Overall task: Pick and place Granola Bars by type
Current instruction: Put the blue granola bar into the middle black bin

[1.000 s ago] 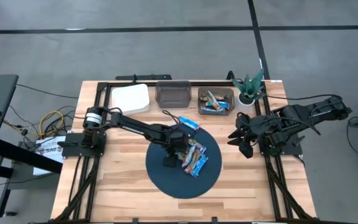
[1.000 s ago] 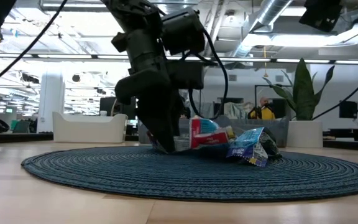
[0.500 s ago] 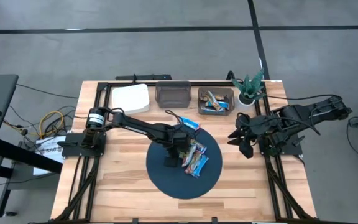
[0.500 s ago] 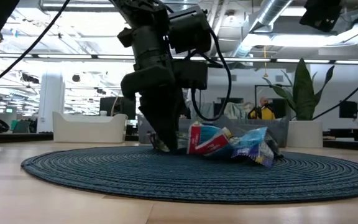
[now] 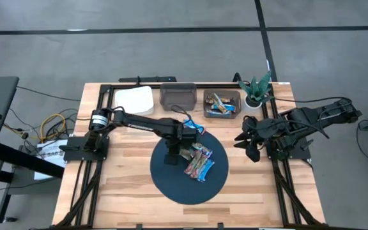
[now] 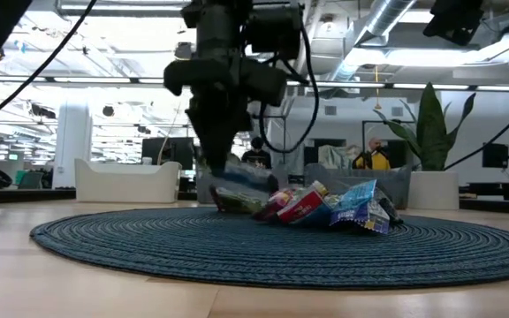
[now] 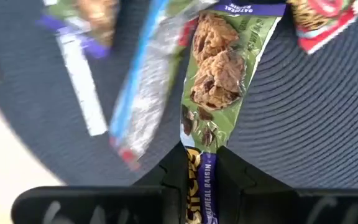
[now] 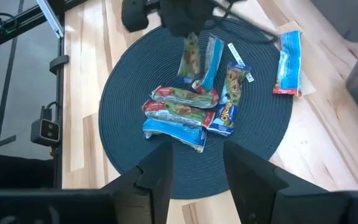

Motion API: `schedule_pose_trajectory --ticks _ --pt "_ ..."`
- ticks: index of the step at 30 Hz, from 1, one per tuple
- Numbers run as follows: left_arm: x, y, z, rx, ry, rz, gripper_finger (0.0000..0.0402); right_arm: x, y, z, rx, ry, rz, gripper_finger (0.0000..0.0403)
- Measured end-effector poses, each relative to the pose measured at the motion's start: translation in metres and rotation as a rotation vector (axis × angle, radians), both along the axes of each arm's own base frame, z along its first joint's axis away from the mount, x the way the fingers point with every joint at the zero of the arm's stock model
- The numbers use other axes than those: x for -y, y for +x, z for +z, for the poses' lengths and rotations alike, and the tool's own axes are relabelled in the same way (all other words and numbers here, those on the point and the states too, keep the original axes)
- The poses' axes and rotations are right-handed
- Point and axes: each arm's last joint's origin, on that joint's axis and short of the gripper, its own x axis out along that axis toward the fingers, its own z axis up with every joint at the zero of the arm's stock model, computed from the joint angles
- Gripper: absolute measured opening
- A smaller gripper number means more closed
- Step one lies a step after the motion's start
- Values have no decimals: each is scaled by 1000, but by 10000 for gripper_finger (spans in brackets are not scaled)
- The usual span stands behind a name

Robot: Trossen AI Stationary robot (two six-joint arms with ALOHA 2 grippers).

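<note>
The left gripper [image 5: 183,138] hangs over the round dark blue mat [image 5: 165,179], its fingers closed on one end of a green-wrapped granola bar [image 7: 218,74] (cookie picture, purple label) that dangles just above the weave. The other granola bars [image 5: 199,161] lie heaped on the mat beside it, red, blue and white-blue wrappers touching; one blue bar [image 5: 195,128] rests at the mat's far edge. Beyond the mat, a grey bin [image 5: 222,103] holds more bars. The right gripper [image 5: 253,148] waits off the mat's right side, fingers apart, holding nothing.
</note>
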Motion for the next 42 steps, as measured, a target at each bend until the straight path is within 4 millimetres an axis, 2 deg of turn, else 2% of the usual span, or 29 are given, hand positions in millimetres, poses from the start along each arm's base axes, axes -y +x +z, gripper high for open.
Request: schedule_pose_trajectory --ticks 4,8,16,22,25,33,37,42 --pt "-17 4 22 6 98 49 29 0 0 0 0 -2 1 134" --pt "-42 7 46 37 206 119 24 0 0 0 1 -2 0 134" --pt "-120 0 95 119 353 338 30 0 0 0 1 -2 0 134" --pt "-181 -18 107 166 371 525 26 0 0 0 1 -1 -1 134" --pt "-201 -28 107 164 345 588 38 0 0 0 1 -1 -1 134" --pt "-227 -40 107 223 204 705 64 0 0 0 1 0 -1 134" --pt "-230 -38 109 259 198 708 87 0 0 0 1 0 -1 134" --pt "-232 -34 106 276 199 708 136 0 0 0 0 0 -1 134"
